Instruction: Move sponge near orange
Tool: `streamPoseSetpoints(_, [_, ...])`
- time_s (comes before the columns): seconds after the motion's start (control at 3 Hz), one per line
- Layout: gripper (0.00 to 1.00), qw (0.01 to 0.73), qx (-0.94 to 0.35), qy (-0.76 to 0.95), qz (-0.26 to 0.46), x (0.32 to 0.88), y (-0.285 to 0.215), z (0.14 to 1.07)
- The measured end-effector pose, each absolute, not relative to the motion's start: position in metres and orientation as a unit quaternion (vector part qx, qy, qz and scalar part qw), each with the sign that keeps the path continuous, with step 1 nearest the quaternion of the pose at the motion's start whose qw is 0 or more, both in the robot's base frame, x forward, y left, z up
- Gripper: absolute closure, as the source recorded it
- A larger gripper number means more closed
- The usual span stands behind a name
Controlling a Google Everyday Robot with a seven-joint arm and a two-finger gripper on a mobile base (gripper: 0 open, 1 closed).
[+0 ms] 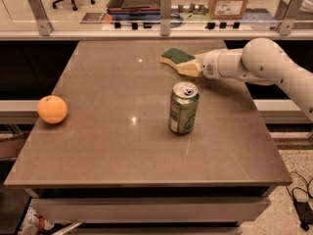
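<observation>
The sponge [176, 56], dark green on top with pale yellow foam beneath, lies flat at the far right part of the table. My gripper [189, 68] reaches in from the right on a white arm and is closed on the sponge's right end. The orange [52, 109] rests near the table's left edge, far from the sponge and the gripper.
A green drink can [183, 107] stands upright in the middle right of the brown table [122, 151], just in front of the gripper. A glass rail with metal posts [165, 6] runs along the far edge. The table's edges drop off left, right and front.
</observation>
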State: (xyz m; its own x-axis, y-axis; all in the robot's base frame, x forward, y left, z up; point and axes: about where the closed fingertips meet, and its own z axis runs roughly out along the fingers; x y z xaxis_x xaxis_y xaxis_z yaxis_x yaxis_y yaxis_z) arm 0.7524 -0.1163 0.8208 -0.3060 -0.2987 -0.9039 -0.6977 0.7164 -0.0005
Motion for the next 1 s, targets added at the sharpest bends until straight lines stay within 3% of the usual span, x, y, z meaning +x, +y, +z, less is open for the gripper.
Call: streamPoseSetpoints(1.0, [1.00,0.501,-0.332,0.773,0.203,0.711,-0.121,0.896])
